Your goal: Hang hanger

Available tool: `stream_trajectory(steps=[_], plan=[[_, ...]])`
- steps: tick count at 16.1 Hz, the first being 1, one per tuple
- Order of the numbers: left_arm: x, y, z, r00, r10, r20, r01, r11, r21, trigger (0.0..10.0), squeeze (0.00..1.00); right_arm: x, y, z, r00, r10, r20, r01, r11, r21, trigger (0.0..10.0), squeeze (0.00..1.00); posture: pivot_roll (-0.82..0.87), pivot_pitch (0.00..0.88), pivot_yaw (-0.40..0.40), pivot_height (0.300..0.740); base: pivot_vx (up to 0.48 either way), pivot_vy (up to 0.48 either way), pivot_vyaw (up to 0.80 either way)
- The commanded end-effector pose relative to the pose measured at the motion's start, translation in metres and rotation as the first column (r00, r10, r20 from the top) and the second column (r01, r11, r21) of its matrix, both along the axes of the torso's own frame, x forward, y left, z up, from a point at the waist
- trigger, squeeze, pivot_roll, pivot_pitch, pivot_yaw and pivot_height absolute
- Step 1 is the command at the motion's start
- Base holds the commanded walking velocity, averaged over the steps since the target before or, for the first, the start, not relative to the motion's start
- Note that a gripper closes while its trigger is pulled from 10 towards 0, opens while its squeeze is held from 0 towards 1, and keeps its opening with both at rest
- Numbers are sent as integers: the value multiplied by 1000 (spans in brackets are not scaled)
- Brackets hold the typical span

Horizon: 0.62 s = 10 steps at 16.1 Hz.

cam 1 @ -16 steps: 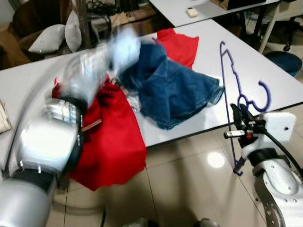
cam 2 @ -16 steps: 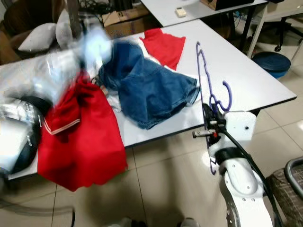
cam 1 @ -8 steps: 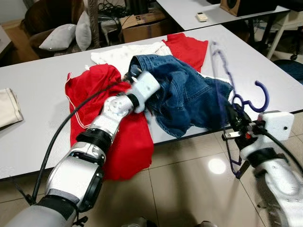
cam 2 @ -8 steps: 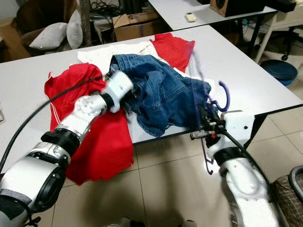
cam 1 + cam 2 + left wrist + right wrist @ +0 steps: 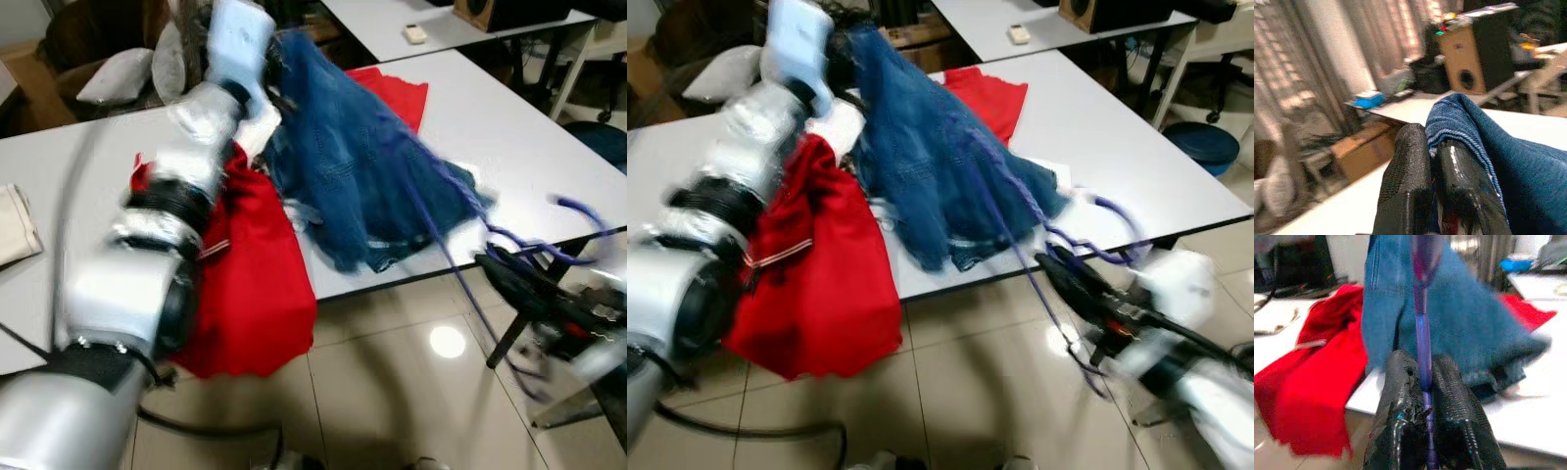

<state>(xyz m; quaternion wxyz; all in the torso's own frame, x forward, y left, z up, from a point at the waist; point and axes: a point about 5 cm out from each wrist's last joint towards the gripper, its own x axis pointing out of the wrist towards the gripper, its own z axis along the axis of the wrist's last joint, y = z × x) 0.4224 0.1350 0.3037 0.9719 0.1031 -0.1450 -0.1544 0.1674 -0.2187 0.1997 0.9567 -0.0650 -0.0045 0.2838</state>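
left claw (image 5: 1435, 161): raised high over the far side of the surface, fingers clamped on the hem edge of the denim garment (image 5: 362, 166); arm is motion-blurred in the head views.
denim garment: hangs down from the left claw in a long drape; lower part spreads on the surface (image 5: 509, 127) below and to the right of that claw.
right claw (image 5: 1425, 401): low, off the near edge of the surface, over the floor; both fingers pinched tight on the shaft of the hanger (image 5: 1019, 225).
hanger: purple, thin; runs from the right claw up and away toward the denim garment, and its far end lies across the cloth. The hook (image 5: 578, 211) curls just above the right claw. Can't tell if the far end is inside the garment or only in front of it; too blurred.
red cloth (image 5: 245, 284): below the left claw, beside the denim; spills over the near edge of the surface and hangs toward the floor.
second red cloth (image 5: 397, 93): flat on the surface, beyond the denim, right of the left claw.
floor (image 5: 392, 392): glossy tile, lamp glare near the right claw.
background: pillows (image 5: 113, 78) behind the left claw, another surface with a speaker (image 5: 1117, 12) further back.
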Motion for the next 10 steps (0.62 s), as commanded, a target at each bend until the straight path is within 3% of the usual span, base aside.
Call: stream_trajectory(steps=[1, 2, 3, 4, 6, 7, 9, 10], plan=[[0, 6, 14, 999, 25, 28, -25, 1000, -11, 0, 0, -5, 4, 7, 997, 78, -2, -78, 997, 20, 10000, 0, -63, 0, 159, 740, 0, 0, 0], [0, 5, 19, 999, 20, 42, -19, 1000, -13, 0, 0, -10, 5, 6, 992, 120, -37, -119, 992, 31, 10000, 0, -64, 0, 160, 740, 0, 0, 0], [-2, -4, 29, 996, -54, 70, 55, 998, -8, 0, 0, -13, 9, -3, 977, 178, -119, -178, 984, 8, 10000, 0, -63, 0, 161, 740, 0, 0, 0], [-3, -10, 31, 992, -101, 80, 101, 995, 4, 0, 0, -9, 10, -8, 974, 167, -152, -170, 985, -8, 10000, 0, -62, 0, 161, 740, 0, 0, 0], [-10, -27, 30, 960, -262, 97, 259, 965, 38, 0, 0, 14, 9, -25, 975, 65, -210, -84, 993, -81, 10000, 0, -58, 0, 157, 740, 0, 0, 0], [-12, -29, 31, 950, -294, 106, 290, 956, 53, 0, 0, 25, 4, -30, 971, 18, -239, -51, 990, -130, 10000, 0, -56, 0, 154, 740, 0, 0, 0], [-15, -22, 42, 938, -317, 141, 312, 948, 56, 0, 0, 57, -16, -37, 955, -155, -252, 85, 960, -267, 10000, 0, -50, 0, 144, 740, 0, 0, 0], [-17, -16, 52, 932, -321, 168, 315, 947, 61, 0, 0, 79, -30, -31, 941, -269, -206, 198, 930, -311, 10000, 0, -45, 0, 135, 740, 0, 0, 0]])
